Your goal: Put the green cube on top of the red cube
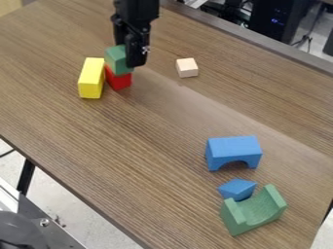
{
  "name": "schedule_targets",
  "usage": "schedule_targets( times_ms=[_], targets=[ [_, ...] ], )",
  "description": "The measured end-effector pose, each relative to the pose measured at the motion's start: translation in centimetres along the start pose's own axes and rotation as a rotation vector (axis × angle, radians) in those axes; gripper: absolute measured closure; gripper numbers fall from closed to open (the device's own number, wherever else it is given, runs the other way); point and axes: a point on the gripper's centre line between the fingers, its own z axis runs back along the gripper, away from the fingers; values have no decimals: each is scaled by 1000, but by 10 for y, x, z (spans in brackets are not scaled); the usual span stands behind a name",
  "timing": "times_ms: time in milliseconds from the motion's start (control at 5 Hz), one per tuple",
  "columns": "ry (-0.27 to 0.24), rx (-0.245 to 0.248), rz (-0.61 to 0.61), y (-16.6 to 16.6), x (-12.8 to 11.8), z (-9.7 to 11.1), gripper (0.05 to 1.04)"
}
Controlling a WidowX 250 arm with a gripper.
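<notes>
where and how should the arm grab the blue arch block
Probably from straight above at the middle of the blue arch block, squeezing the arched face and the one behind it. It stands on its two feet, flat top up, and looks narrower that way than end to end. The small blue block lies near the arched side, so go down carefully there.

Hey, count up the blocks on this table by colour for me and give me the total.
Green: 2 (green cube, curved block)
Blue: 2 (arch, small pointed block)
Red: 1 (red cube)
Yellow: 1 (long block)
Cream: 1 (pale cube)
Total: 7
</notes>
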Motion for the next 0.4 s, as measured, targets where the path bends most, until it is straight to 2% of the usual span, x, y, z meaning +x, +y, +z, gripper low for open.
schedule_targets(
  times_ms=[200, 400],
  targets=[
    [5, -8, 11, 5, 1, -4, 509],
    [-21, -5, 47, 16, 0, 2, 508]
  ],
)
